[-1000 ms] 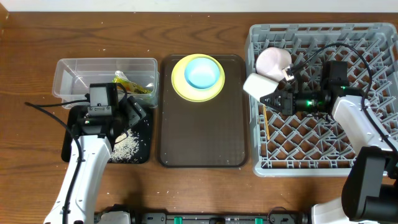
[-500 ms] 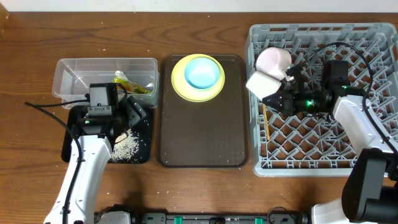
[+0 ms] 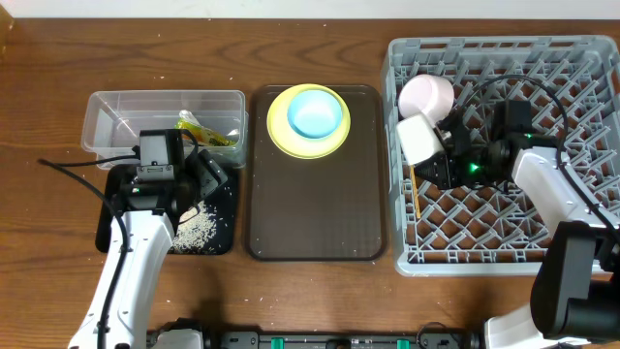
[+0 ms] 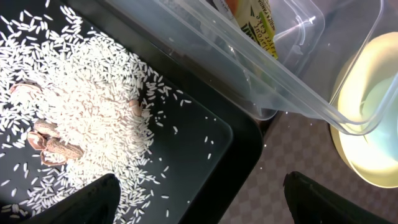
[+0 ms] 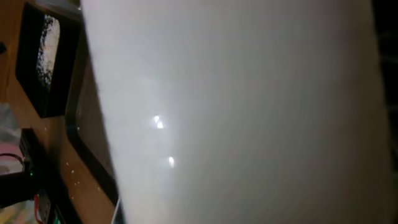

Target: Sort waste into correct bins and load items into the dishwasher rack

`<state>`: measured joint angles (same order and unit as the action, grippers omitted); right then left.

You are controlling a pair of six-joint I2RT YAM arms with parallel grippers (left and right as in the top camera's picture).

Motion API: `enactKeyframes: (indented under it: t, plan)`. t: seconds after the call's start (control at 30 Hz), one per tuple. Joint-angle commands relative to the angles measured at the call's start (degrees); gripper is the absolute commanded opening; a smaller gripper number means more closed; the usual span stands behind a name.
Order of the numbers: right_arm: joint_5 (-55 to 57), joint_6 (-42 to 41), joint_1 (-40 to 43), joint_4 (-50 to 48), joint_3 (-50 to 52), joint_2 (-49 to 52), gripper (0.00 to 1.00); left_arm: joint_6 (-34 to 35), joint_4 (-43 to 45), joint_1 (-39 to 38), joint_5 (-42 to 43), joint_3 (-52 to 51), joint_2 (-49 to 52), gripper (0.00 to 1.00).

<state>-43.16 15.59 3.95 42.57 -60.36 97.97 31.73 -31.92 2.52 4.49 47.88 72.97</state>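
My right gripper (image 3: pixel 441 157) is shut on the small white cup (image 3: pixel 417 139) and holds it tilted over the left side of the grey dishwasher rack (image 3: pixel 504 58), just below the white bowl (image 3: pixel 426 94). The cup (image 5: pixel 249 112) fills the right wrist view and hides the fingers. My left gripper (image 4: pixel 202 199) is open and empty over the right edge of the black tray (image 4: pixel 205 143), which holds rice grains (image 4: pixel 81 106). The clear tub (image 3: pixel 107 111) holds the green-and-orange wrapper (image 3: pixel 208 133). The light blue bowl (image 3: pixel 315 113) sits on the yellow plate (image 3: pixel 276 131). I cannot make out the tissue.
The plate and bowl sit at the far end of the brown serving tray (image 3: pixel 310 213), between the bins and the rack. A thin wooden stick, perhaps the chopsticks (image 3: pixel 412 181), lies at the rack's left edge. Some brown scraps (image 4: pixel 53 146) lie among the rice.
My right gripper has carried the cup a little right and nearer, from the rack's left rim to inside it, and turned it. The left arm has not moved.
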Motion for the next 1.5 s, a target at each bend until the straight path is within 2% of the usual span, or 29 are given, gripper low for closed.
enactKeyframes:
  t: [0.0,0.23,0.33,0.47,0.8,1.2,1.3,1.37,1.47]
  plan:
    - [7.15,-0.11,-0.48,3.19,1.64,0.26,0.01,0.28,-0.11,0.20,-0.66,-0.31,-0.37,0.87]
    - [7.41,-0.68,-0.04,5.51,1.27,-3.43,0.01,0.28,-0.11,0.20,-0.66,-0.31,-0.37,0.87]
    - [11.63,-3.02,-0.07,5.75,1.07,-5.79,0.01,0.28,-0.11,0.20,-0.68,-0.31,-0.37,0.87]
    - [16.68,-4.00,-0.04,6.36,0.94,-10.49,0.01,0.28,-0.11,0.20,-0.66,-0.31,-0.37,0.87]
    - [17.70,-9.16,-0.63,5.31,-0.28,-22.38,0.02,0.28,-0.11,0.20,-0.68,-0.31,-0.37,0.87]
    - [26.86,-11.69,-7.89,1.46,-0.28,-22.93,0.03,0.28,-0.09,0.20,-0.66,-0.31,-0.37,0.87]
    - [29.73,-13.53,-11.58,1.14,-0.28,-22.93,0.07,0.28,-0.09,0.20,-0.68,-0.31,-0.37,0.87]
    - [31.36,-14.93,-14.03,1.20,-0.22,-22.82,0.15,0.28,-0.09,0.20,-0.68,-0.31,-0.37,0.87]
    - [32.48,-18.97,-16.44,1.09,0.09,-22.16,0.19,0.28,-0.09,0.20,-0.68,-0.31,-0.37,0.87]
